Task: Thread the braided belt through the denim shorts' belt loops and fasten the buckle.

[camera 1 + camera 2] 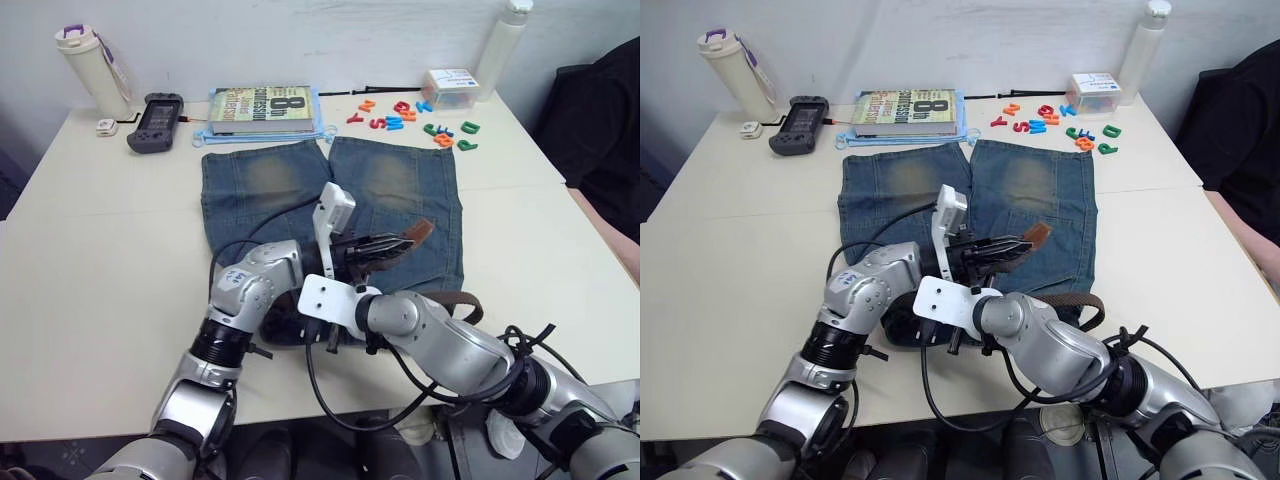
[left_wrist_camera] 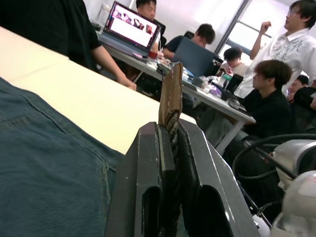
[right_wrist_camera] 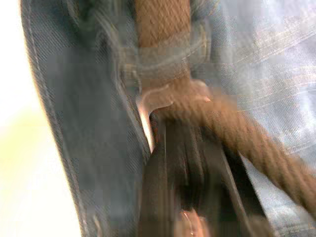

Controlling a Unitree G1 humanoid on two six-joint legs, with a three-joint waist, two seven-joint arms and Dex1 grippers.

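Left end effector (image 1: 385, 248) clenched on the tan leather tip of the long dark-brown braided belt (image 1: 420, 232), held above the blue denim shorts with faded yellowish patches (image 1: 250, 185) spread flat on the pale counter (image 1: 90, 260), waistband toward the robot. Seen close in the left wrist view: two black fingers (image 2: 148, 173) pressed together with the woven strap and its tan tip (image 2: 171, 94) standing up between them, denim (image 2: 44, 163) alongside, and beyond it several seated people at laptops on other tables, plus one standing.

Right end effector (image 1: 345, 325) down at the near waistband edge, fingers largely hidden behind its white mount in the head views; grip impossible to tell. Shown by the right wrist view and not by the head views: brown braid (image 3: 163, 29) passing under a short narrow denim belt loop (image 3: 163, 61), a thicker run of braid slanting away across the cloth, and a glint of silver metal (image 3: 148, 106) right at the dark fingers, too smeared to confirm as the buckle. Rest of the belt visible in the head views as a brown curve (image 1: 465, 300) at the right hip of the shorts, partly covered by the arm.

Along the far counter edge, left to right: white flask with purple lid (image 1: 90, 70), black handheld controller (image 1: 157, 120), book on a blue folder (image 1: 262, 108), scattered coloured plastic letters (image 1: 400, 115), small clear box (image 1: 450, 88), white bottle (image 1: 500, 45).
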